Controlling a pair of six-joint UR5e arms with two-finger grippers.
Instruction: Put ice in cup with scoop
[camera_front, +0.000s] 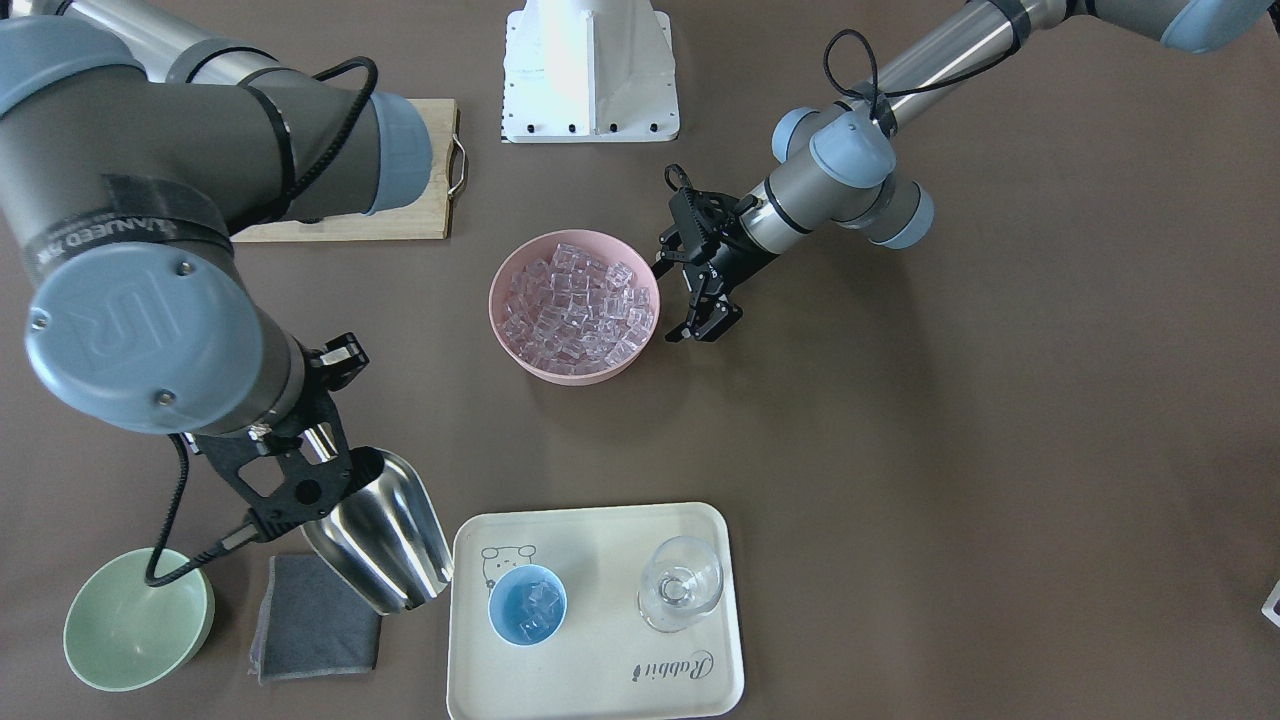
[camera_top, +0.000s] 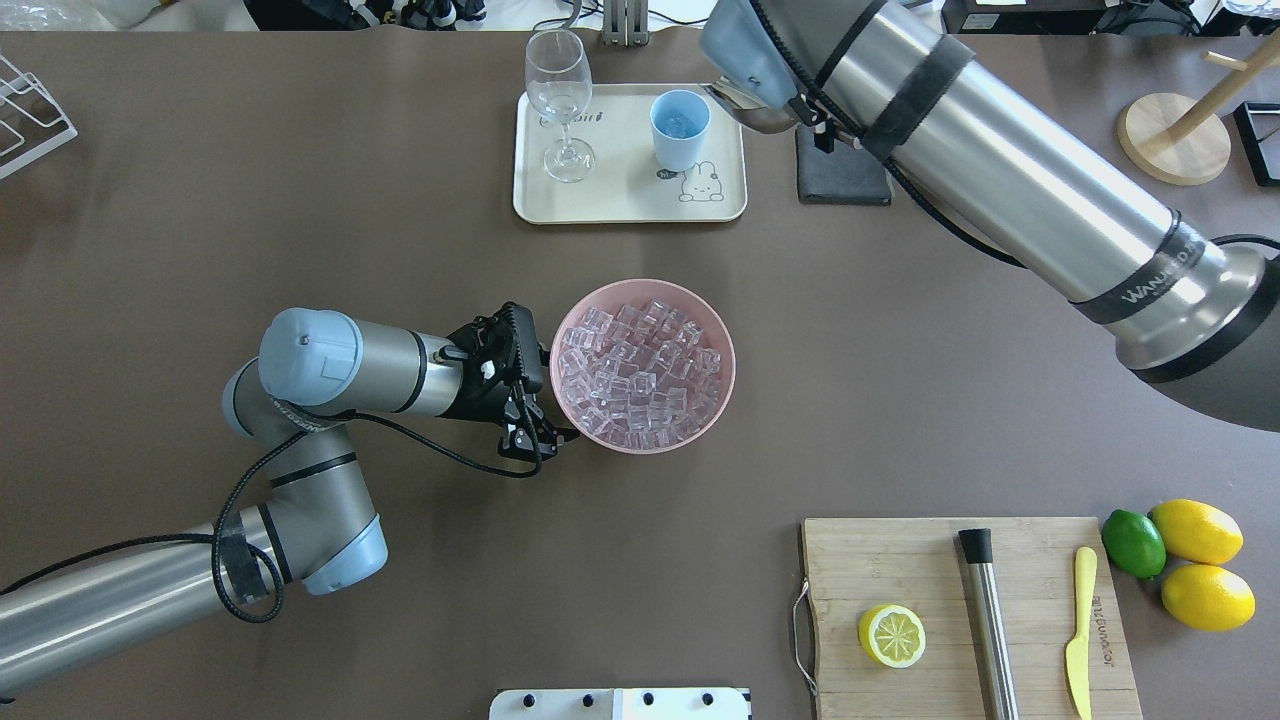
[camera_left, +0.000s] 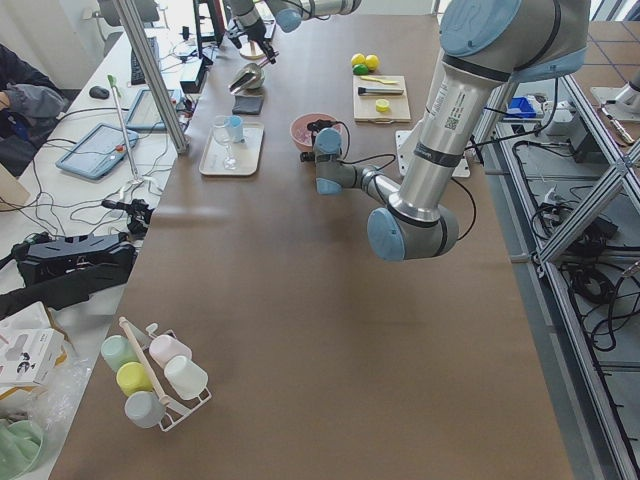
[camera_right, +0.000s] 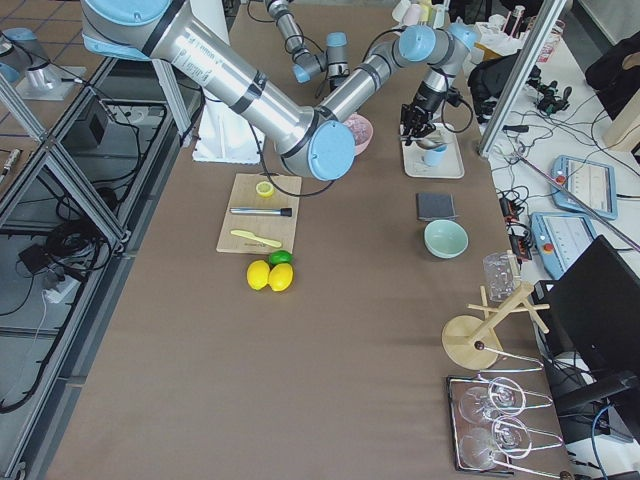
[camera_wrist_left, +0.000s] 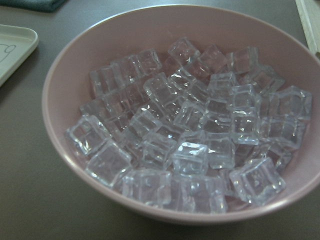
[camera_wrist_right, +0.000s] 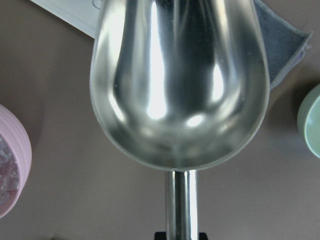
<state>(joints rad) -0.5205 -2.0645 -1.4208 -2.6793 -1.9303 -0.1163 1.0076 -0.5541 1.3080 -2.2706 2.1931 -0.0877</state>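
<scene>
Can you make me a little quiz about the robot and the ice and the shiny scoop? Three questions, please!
1. True or false: the scoop in the right end effector has ice in it.
2. Where is the blue cup? A) standing on the tray B) held up in the air C) lying on its side
3. Fill in: the left end effector is beside a pink ____ full of ice.

Key: 1 false, it is empty. 2 A. 3 bowl.

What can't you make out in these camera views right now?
The scoop, overhead view: mostly hidden behind the right arm.
The ice in the cup, front-facing view: clear cubes blur together, uncountable.
The left gripper beside the pink bowl, right view: mostly hidden behind the left arm.
The scoop handle's end, right wrist view: cut off by the bottom edge.
</scene>
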